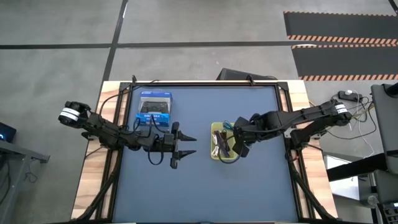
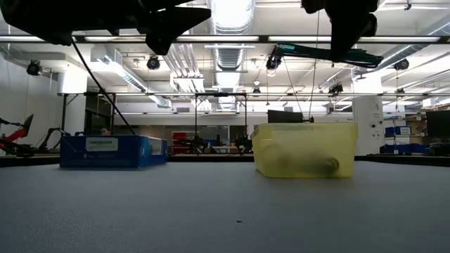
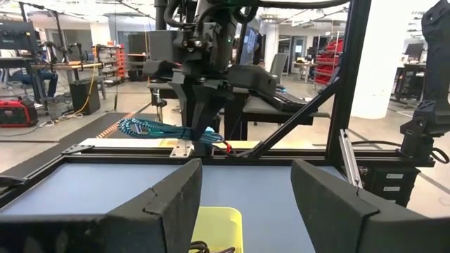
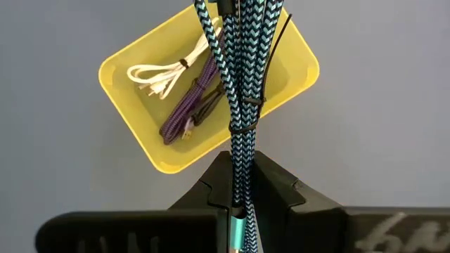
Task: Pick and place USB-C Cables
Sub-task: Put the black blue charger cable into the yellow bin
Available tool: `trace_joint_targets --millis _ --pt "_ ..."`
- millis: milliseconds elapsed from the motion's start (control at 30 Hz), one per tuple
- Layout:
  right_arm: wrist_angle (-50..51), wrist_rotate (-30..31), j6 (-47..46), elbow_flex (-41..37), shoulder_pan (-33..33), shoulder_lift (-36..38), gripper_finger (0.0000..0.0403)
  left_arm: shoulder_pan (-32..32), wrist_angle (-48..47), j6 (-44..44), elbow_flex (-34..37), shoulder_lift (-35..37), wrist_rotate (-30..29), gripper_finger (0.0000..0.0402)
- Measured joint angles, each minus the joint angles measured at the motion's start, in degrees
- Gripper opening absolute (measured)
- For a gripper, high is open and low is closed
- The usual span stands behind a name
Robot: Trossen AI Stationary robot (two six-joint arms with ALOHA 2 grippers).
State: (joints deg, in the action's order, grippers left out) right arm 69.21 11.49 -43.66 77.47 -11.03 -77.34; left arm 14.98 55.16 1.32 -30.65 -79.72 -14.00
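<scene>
The teal-blue cable (image 4: 239,77) is a braided bundle held in my right gripper (image 4: 235,204), above the yellow tray (image 4: 133,119). The white cable (image 4: 165,74), the dark purple cable (image 4: 184,109) and the black cable (image 4: 205,111) lie on the tray floor. In the high view my right gripper (image 1: 235,140) hovers over the tray (image 1: 215,154) at mid-table. My left gripper (image 1: 186,145) is open and level, left of the tray, with its fingers pointing at it; it is empty (image 3: 246,204). The left wrist view shows the teal-blue cable (image 3: 158,129) sticking out sideways from the right gripper. My right gripper pinches the teal-blue cable between its two fingers (image 4: 281,193), near the bundle's connector end (image 4: 238,184). The fingers come from above, pointing down. The bundle is lifted clear over the yellow tray and reaches out roughly level from the fingers (image 3: 204,112).
A blue box (image 1: 154,109) sits near the table's far left corner, behind my left arm; it also shows in the low view (image 2: 112,151), left of the yellow tray (image 2: 306,150). Bare blue-grey mat lies toward the near edge (image 1: 205,193).
</scene>
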Motion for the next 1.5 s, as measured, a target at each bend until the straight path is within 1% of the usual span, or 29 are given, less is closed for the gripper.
trace_joint_targets --millis 500,633,700,1167,1267,1367,1500 --pt "1.0 -0.2 -2.9 0.0 0.4 0.0 0.0036 0.0 0.0 0.0 0.0 0.0 0.0 0.0204" --pt "1.0 -3.0 -4.2 0.0 0.6 0.0 0.0037 0.0 0.0 0.0 0.0 0.0 0.0 0.0204" --pt "1.0 -3.5 -6.5 0.0 0.7 0.0 0.0037 0.0 0.0 0.0 0.0 0.0 0.0 0.0204" --pt "0.7 -9.0 -12.6 0.0 0.9 0.0 0.0038 -1.2 0.0 -0.7 -0.1 0.0 -0.5 0.0204" --pt "0.0 -10.1 -13.5 0.4 0.9 0.0 0.0038 -2.0 0.1 -0.7 -0.1 0.0 -0.5 0.0204" --pt "-4.2 -10.1 -13.5 1.5 0.9 -0.2 0.0038 -2.7 0.1 -0.7 -0.1 0.0 -0.4 0.0204" --pt "-5.9 -10.2 -13.4 4.7 1.3 -2.1 0.0038 -3.0 0.0 -0.7 -0.1 0.0 -0.5 0.0204"
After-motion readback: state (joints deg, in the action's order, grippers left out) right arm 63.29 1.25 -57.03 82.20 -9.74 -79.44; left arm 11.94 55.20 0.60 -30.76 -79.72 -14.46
